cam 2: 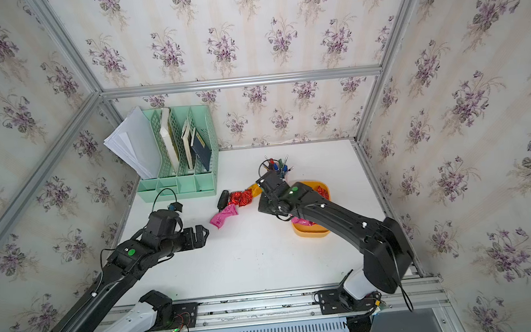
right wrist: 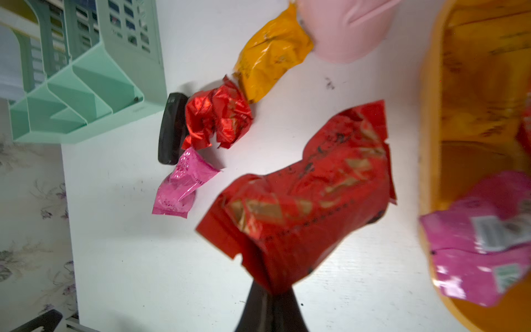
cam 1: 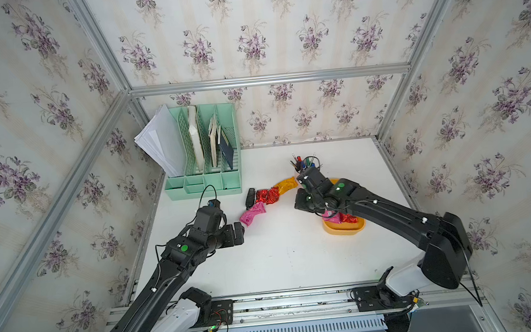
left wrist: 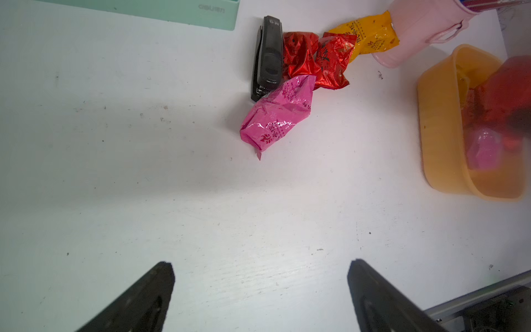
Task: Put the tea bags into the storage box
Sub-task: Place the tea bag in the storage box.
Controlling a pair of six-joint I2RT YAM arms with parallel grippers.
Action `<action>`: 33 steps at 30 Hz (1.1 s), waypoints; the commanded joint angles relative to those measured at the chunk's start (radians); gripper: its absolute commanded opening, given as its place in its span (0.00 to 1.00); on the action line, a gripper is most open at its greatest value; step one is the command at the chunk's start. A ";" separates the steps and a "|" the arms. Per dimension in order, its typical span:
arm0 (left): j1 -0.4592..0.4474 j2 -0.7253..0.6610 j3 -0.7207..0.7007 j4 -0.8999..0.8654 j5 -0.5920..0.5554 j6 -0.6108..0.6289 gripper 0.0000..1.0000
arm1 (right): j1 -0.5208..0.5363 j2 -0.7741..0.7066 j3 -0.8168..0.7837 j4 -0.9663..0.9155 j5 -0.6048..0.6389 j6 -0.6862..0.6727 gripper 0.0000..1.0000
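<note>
right jaws: pinched on red tea bag [right wrist: 301, 201] | bag beside storage box [right wrist: 431, 120]

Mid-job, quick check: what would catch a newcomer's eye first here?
The crinkly red tea bag pinched in the right end effector, close by the yellow-orange storage box that already holds pink and red packets. Then the bright loose tea bags bunched against the black stapler mid-table, with the left end effector open and empty nearby.
</note>
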 commanded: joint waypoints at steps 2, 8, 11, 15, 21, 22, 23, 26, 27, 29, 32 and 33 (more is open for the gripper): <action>0.000 0.046 0.008 0.059 0.045 -0.010 0.99 | -0.206 -0.084 -0.084 0.099 -0.147 -0.021 0.00; 0.000 0.093 0.025 0.057 0.050 -0.057 0.99 | -0.439 -0.022 -0.064 0.153 -0.312 -0.108 0.00; 0.000 0.084 0.020 0.051 0.048 -0.101 0.99 | -0.500 0.049 -0.027 0.151 -0.352 -0.129 0.00; 0.000 0.035 -0.003 0.033 0.021 -0.157 0.99 | -0.526 0.127 0.022 0.108 -0.305 -0.124 0.00; -0.001 -0.061 -0.056 0.014 -0.017 -0.240 0.99 | -0.530 0.199 0.028 0.116 -0.325 -0.132 0.00; -0.001 -0.072 -0.061 0.009 -0.019 -0.248 0.99 | -0.530 0.206 0.027 0.110 -0.319 -0.133 0.00; -0.001 -0.076 -0.064 0.004 -0.022 -0.255 0.99 | -0.529 0.211 0.023 0.107 -0.313 -0.135 0.00; -0.001 -0.080 -0.059 -0.019 -0.032 -0.253 0.99 | -0.530 0.196 0.002 0.119 -0.331 -0.139 0.05; -0.001 -0.080 -0.056 -0.024 -0.038 -0.248 0.99 | -0.530 0.180 -0.007 0.127 -0.342 -0.142 0.10; -0.002 -0.076 -0.047 -0.030 -0.050 -0.233 0.99 | -0.528 0.138 -0.023 0.123 -0.335 -0.151 0.30; -0.001 -0.063 -0.024 -0.035 -0.069 -0.213 0.99 | -0.515 0.054 -0.038 0.100 -0.292 -0.168 0.62; -0.001 -0.056 -0.016 -0.030 -0.072 -0.207 0.99 | -0.502 0.027 -0.042 0.089 -0.273 -0.173 0.69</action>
